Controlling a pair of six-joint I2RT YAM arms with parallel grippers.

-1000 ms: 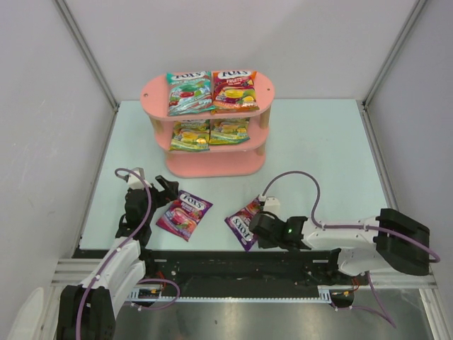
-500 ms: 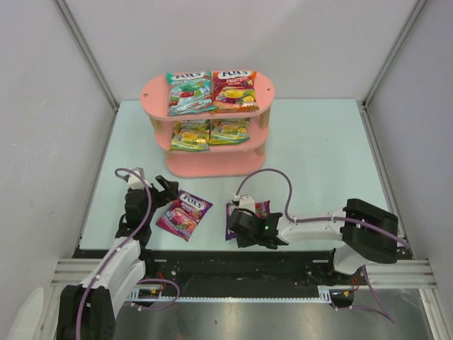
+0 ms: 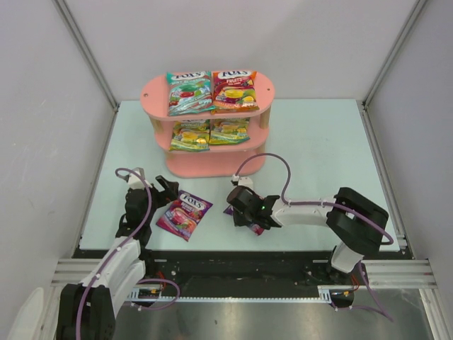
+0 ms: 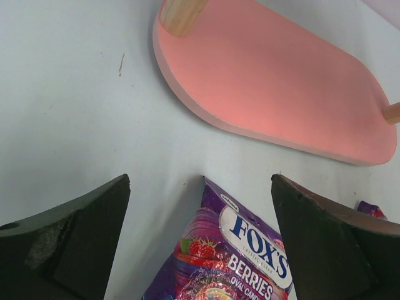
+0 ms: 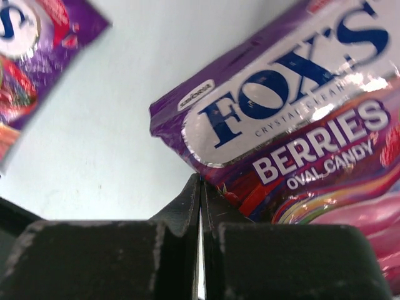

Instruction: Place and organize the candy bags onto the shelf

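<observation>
right gripper clamped on purple bag edge | right wrist view: long axis 11–5 o'clock, logo end 11 | "FOX'S BERRIES OVAL CANDY" | left gripper spread apart

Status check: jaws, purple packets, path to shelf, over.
Left gripper, jaws open, facing one glossy purple FOX'S berries packet. Right gripper, jaws shut at edge of second purple packet, hold unconfirmed. Pink three-tier shelf: bottom board bare, path clear.

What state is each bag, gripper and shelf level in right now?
Left gripper: open, empty.
Right gripper: shut on the right purple bag.
Right purple bag: pinched at one edge.
Left purple bag: flat on the table, loose.
Teal bag: flat on the top tier.
Red bag: flat on the top tier.
Yellow bags: both on the middle tier.
Shelf: upright, bottom tier bare.
</observation>
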